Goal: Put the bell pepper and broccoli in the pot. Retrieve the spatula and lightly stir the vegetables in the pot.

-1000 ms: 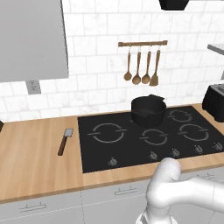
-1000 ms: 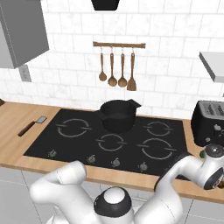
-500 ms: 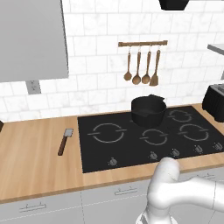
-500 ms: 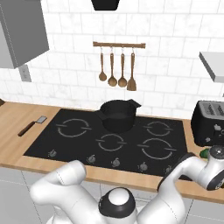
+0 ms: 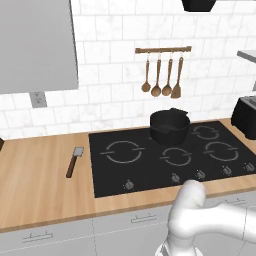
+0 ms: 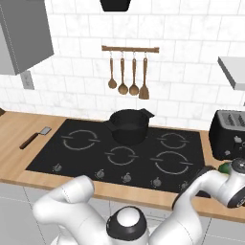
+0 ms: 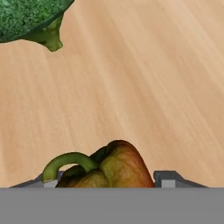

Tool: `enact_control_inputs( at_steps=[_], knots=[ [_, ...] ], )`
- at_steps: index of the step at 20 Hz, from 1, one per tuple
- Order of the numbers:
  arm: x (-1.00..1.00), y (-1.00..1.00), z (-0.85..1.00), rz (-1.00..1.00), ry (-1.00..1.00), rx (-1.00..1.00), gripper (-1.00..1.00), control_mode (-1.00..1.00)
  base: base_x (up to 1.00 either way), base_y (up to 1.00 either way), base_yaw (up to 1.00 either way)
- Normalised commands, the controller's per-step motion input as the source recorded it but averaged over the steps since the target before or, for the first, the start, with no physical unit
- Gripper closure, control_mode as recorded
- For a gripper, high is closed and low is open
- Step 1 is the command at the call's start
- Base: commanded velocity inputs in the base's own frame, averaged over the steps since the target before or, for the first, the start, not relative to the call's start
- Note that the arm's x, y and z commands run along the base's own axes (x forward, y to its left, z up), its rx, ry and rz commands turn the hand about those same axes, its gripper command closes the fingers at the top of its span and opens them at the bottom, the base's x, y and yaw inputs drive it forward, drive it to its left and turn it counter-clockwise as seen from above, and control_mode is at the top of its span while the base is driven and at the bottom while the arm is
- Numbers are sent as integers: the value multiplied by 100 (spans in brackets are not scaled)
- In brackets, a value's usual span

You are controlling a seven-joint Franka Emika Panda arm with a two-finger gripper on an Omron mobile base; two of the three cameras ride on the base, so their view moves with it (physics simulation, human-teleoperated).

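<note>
The red-orange bell pepper (image 7: 109, 168) with its green stem lies on the wooden counter between my fingertips, and my gripper (image 7: 106, 180) is shut on it, a finger against each side. The green broccoli (image 7: 26, 17) lies on the counter a short way beyond; it also peeks out beside my wrist (image 6: 223, 168) at the far right. The black pot (image 5: 170, 127) (image 6: 128, 127) stands on a back burner of the cooktop. Left of the cooktop, the spatula (image 5: 74, 161) (image 6: 34, 138) lies flat on the counter.
A black toaster (image 6: 228, 134) stands on the counter right of the cooktop (image 5: 165, 155), close to my hand. Wooden spoons and a turner hang on a wall rail (image 5: 162, 75) above the pot. A grey wall cabinet (image 5: 37, 45) hangs upper left.
In the right base view my wrist has sunk slightly toward the counter at the far right. The pot and the spatula have not moved.
</note>
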Motion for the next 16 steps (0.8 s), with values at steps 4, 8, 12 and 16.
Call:
enact_control_inputs(
  at_steps=[4, 8, 12, 16],
  knots=[
    [-32, 28, 32, 0, -1, -2, 100, -100, 0, 0, 0],
    [-34, 45, 31, 0, 0, -3, 100, -100, 0, 0, 0],
    [-23, 65, 31, 0, 0, -5, 100, -100, 0, 0, 0],
    [-19, 87, 25, 2, 0, -2, 100, -100, 0, 0, 0]
  ],
)
